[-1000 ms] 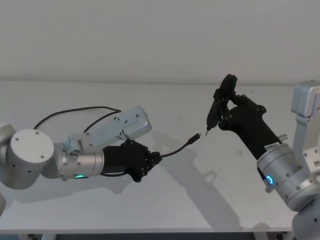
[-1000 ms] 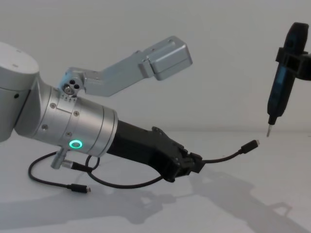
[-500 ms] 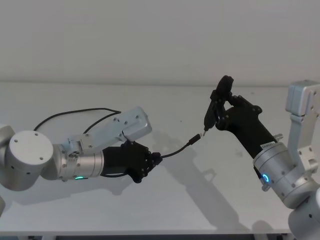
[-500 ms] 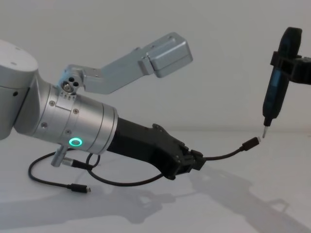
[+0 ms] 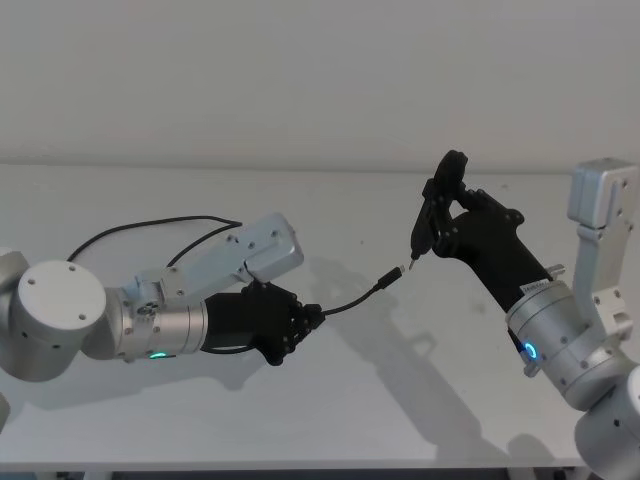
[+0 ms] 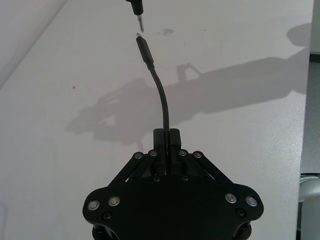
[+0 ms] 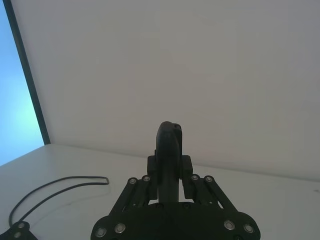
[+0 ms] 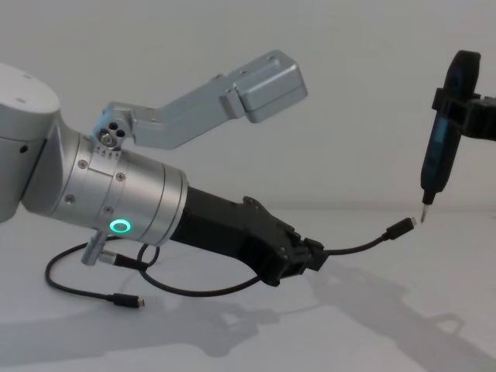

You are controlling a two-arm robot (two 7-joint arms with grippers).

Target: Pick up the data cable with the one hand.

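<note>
The left black angular hand [image 5: 312, 318] is clamped on the thin black flexible data cable [image 5: 352, 300]; the right hand [image 5: 437, 212] is clamped on a slim dark pen-shaped tool [image 8: 442, 143] above the cable's silvery plug tip [image 8: 401, 229]

One cable [image 5: 350, 301]; two plugs, one on each end; one pen-shaped tool [image 5: 434, 212]; two grippers; one table [image 5: 400, 400].

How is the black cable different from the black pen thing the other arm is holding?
The cable is thin and bendy, curving out of the left gripper; the pen tool is thick, straight and stiff in the right gripper. The cable trails down onto the table; the pen tool hangs upright in the air. Both are black with metal tips, nearly meeting.
</note>
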